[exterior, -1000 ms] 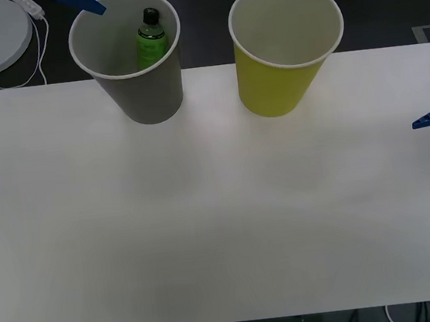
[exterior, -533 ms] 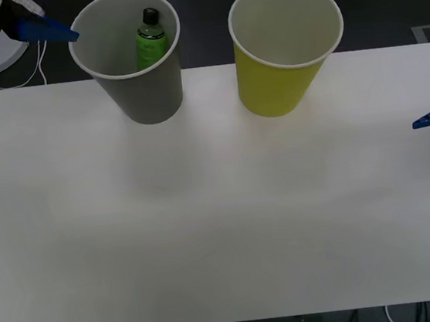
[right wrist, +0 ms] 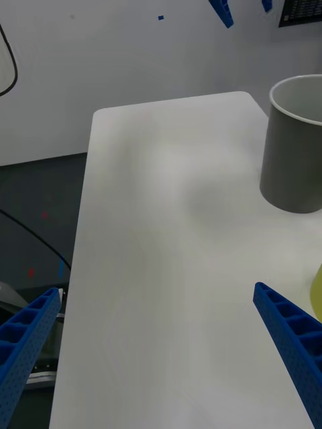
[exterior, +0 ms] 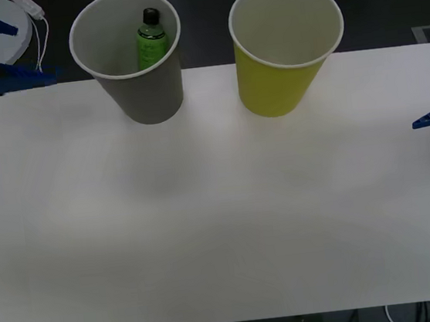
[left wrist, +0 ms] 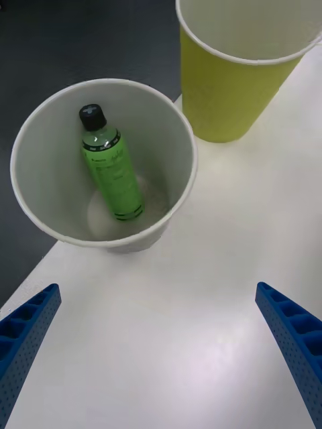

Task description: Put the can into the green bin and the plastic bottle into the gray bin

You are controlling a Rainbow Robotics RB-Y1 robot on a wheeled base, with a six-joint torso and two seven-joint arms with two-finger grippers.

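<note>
Standing: two bins [exterior: 150, 98] [exterior: 276, 84], one bottle [exterior: 150, 40].

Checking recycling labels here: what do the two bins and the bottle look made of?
The gray bin and the green bin look like matte coated paper, judging by the rolled white rims and pale insides. The plastic bottle looks like glossy translucent green plastic with a black cap; it rests inside the gray bin.

White table [exterior: 223, 230], 2 bins upright.
</note>
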